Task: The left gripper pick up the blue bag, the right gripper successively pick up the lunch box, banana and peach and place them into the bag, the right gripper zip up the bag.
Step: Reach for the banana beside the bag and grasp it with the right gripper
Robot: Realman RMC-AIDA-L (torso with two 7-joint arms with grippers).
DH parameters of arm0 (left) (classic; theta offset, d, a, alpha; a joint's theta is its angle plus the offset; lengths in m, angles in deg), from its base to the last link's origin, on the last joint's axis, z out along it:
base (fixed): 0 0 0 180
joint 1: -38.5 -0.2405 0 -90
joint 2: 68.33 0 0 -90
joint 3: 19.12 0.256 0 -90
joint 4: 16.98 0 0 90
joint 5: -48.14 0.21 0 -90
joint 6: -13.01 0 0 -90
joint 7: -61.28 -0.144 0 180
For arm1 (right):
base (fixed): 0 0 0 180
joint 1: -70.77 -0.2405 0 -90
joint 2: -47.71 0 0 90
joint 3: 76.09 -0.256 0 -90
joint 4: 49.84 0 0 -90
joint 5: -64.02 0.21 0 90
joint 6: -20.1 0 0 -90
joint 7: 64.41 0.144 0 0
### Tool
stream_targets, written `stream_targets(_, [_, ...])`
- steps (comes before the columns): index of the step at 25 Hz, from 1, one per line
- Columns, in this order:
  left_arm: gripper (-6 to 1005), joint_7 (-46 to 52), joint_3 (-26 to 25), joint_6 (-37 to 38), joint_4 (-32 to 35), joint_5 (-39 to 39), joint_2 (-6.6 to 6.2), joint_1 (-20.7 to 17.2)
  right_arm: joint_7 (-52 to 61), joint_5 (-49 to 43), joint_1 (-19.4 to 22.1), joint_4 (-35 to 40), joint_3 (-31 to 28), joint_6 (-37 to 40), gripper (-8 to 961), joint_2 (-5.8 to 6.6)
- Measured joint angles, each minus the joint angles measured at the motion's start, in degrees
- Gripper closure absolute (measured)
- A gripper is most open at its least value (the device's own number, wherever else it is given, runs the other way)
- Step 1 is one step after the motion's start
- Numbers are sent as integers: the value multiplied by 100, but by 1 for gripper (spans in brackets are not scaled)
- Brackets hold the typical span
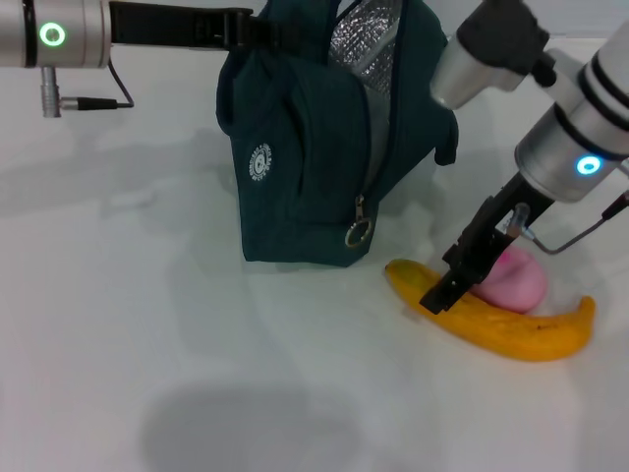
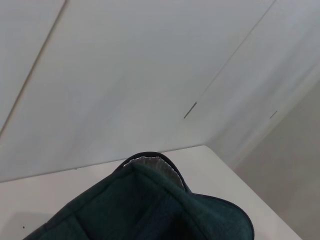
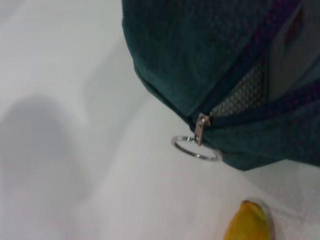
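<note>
The blue bag (image 1: 305, 147) stands upright on the white table, its top open and showing silver lining. My left gripper (image 1: 236, 25) is shut on the bag's top handle at the back left. The bag also shows in the left wrist view (image 2: 150, 210) and in the right wrist view (image 3: 210, 55). A yellow banana (image 1: 511, 329) lies on the table right of the bag, with a pink peach (image 1: 519, 280) touching its far side. My right gripper (image 1: 447, 290) is down on the banana's left part. The lunch box is not in view.
The bag's zipper pull with a metal ring (image 1: 359, 233) hangs low on its front side, near the banana's tip (image 3: 247, 222); the ring also shows in the right wrist view (image 3: 196, 147). The white table (image 1: 147, 324) stretches left and in front of the bag.
</note>
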Motion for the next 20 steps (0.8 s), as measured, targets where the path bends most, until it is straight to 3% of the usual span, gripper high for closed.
stream_targets(20, [954,-1,0,0,-6,1,20,-45,15,268,-58,-629,626,-602,228,4])
